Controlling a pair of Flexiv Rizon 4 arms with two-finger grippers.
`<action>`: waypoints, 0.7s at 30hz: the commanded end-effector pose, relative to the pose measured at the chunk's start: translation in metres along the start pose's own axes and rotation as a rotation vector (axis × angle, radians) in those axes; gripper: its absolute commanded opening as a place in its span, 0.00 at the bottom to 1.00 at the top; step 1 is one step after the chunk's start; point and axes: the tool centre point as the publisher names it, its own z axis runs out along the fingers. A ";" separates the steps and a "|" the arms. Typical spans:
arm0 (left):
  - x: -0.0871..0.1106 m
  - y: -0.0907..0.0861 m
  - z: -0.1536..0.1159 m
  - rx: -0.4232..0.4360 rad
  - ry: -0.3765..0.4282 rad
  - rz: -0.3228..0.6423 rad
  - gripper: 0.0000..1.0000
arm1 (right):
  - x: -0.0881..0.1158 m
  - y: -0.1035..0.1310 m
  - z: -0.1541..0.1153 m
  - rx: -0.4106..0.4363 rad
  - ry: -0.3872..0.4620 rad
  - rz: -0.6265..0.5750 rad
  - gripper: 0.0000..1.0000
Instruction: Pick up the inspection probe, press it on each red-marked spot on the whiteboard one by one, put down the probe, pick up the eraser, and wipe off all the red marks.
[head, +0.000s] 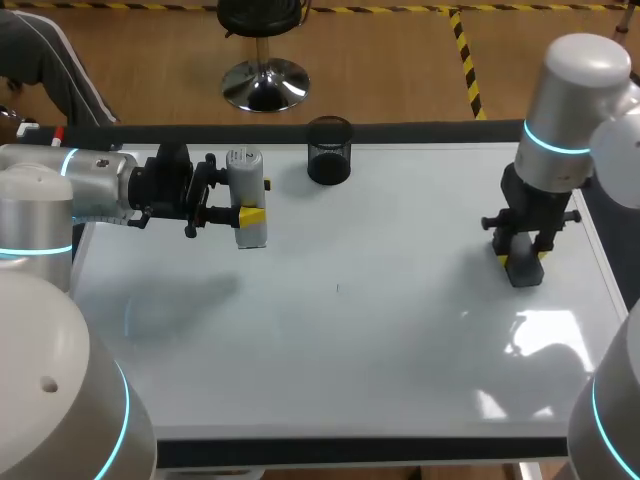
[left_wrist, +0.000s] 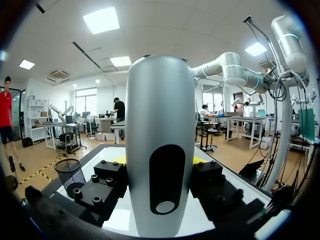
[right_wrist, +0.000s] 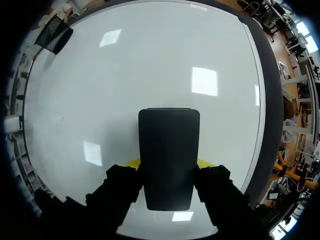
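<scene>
The left arm (head: 90, 190) comes in from the left side, at the far end of the whiteboard (head: 350, 350). The left gripper (head: 255, 200) points to the right. Its two yellow-tipped fingers squeeze the probe (head: 244, 170) from both sides. The probe is silver-gray and round, and it stands up straight. It is over the far left part of the whiteboard. In the left wrist view the probe fills the space between the fingers, and it has a long black oval on its side.

A bit to the right, at the far edge of the board, stands a black mesh cup (head: 329, 150). It is near the probe but not touching it.

The middle of the whiteboard is white and shiny.

On the right side, the right arm (head: 565, 110) points its right gripper (head: 522, 260) straight down. Its fingers are clamped on the eraser (right_wrist: 168, 150), a flat black block. The eraser is low over the right part of the board. I cannot tell if it touches the board.
</scene>
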 end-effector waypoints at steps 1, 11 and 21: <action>0.000 0.000 0.001 0.002 -0.001 0.002 0.00 | -0.005 -0.002 0.000 -0.002 0.012 -0.003 0.00; 0.000 0.000 0.001 0.002 -0.001 0.002 0.00 | -0.009 -0.004 0.003 -0.013 0.024 0.012 0.00; 0.000 0.000 0.001 0.002 -0.001 0.002 0.00 | -0.012 -0.005 0.002 -0.010 0.024 0.026 1.00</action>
